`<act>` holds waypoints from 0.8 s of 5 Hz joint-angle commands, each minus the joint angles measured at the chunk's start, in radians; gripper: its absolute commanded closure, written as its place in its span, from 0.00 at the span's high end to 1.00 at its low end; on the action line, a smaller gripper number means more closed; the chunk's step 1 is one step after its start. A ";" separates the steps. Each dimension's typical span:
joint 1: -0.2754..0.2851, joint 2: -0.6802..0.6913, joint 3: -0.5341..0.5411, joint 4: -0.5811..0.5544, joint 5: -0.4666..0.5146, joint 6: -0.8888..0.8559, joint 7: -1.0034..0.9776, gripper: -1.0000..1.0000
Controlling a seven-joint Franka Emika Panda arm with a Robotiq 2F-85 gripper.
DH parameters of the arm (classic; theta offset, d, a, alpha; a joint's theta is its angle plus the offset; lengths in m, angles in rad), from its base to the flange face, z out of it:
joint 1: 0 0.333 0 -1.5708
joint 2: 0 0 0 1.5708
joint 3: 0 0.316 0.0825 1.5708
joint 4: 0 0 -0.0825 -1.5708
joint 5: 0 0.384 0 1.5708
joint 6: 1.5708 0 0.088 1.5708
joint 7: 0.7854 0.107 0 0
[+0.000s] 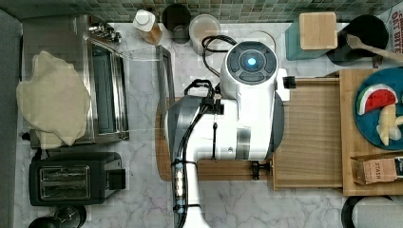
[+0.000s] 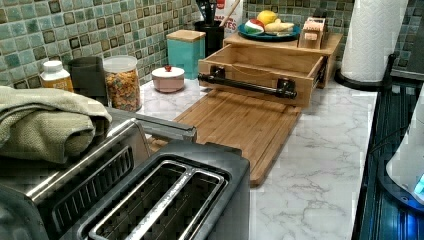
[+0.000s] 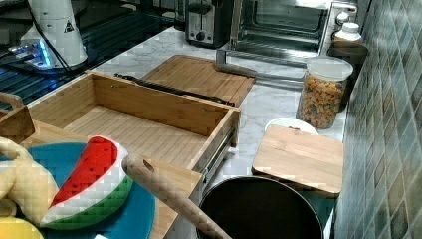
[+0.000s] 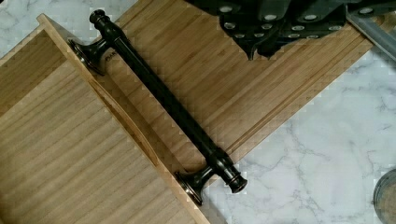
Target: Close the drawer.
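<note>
One drawer (image 3: 144, 130); one handle (image 4: 168, 103)

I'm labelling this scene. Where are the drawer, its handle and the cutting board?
drawer (image 3: 144, 134): right view, bare bottom panel.
handle (image 4: 163, 100): wrist view, middle of the black bar.
cutting board (image 2: 240, 125): left view, grooved top surface.

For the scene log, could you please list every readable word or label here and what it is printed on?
"STASH": the small brown paper box beside the blue plate.
"OAT BITE...", cut off: red letters on the white package at the top view's upper right.
Engraving on the black metal bar handle: too small to read.
</note>
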 commanded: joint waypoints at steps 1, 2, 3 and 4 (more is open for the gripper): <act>-0.001 0.000 -0.001 -0.011 -0.007 0.000 0.000 0.00; -0.003 -0.041 0.004 -0.093 0.012 0.057 -0.106 0.00; 0.005 -0.119 0.017 -0.239 0.008 0.174 -0.285 0.00; 0.008 -0.173 0.010 -0.379 0.032 0.308 -0.493 0.00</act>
